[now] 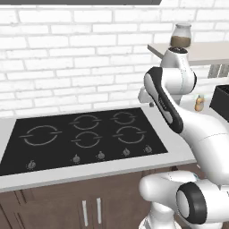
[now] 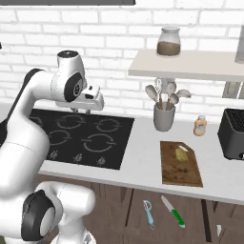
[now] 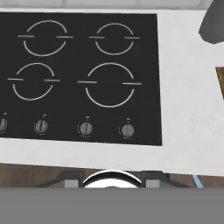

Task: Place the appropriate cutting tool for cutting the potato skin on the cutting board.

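Peeler (image 2: 149, 214) and knife (image 2: 172, 211) lie below the counter edge; potato (image 2: 181, 153) on board (image 2: 180, 163); jaws' gap unreadable.

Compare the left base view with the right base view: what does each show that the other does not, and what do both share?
Left base view alone: all five stove knobs along the cooktop's front edge. Right base view alone: the cutting board with the potato on it, the cutting tool and green-handled knife lying below the counter edge, the utensil holder. Both: the cooktop, jar on the shelf, small orange bottle, toaster, white brick wall.
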Controlling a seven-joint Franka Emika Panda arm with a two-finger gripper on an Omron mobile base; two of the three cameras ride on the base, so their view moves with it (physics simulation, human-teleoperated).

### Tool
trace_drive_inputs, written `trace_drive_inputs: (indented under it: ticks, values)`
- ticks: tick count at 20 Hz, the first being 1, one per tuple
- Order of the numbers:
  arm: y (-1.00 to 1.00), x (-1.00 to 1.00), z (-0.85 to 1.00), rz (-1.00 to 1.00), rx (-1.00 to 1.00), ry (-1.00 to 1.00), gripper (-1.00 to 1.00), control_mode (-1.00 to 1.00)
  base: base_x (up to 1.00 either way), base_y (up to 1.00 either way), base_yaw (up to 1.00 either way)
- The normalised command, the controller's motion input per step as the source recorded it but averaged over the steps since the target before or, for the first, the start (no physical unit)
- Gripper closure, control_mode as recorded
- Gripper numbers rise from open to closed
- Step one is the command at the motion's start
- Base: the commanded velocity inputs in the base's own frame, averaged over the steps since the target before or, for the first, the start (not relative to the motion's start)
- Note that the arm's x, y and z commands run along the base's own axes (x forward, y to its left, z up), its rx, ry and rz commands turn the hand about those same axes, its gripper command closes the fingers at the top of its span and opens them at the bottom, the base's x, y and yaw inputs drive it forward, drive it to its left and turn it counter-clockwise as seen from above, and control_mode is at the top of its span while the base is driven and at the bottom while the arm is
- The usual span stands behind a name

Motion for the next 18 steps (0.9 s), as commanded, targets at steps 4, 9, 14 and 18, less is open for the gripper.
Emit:
trace_drive_inputs:
  ticks: [4,9,14,18]
  values:
    - [-0.24,-0.37,-0.05,0.0,0.02,0.0,-1.0,-1.0,0.0,0.0,0.0]
    - [-0.64,-0.73,-0.2,0.0,0.0,0.0,-1.0,-1.0,0.0,0.0,0.0]
    - [-0.85,-0.58,-0.29,0.0,0.0,0.01,-1.0,-1.0,0.0,0.0,0.0]
    - [-0.76,-0.33,-0.3,-0.03,0.0,0.04,-1.0,-1.0,0.0,0.0,0.0]
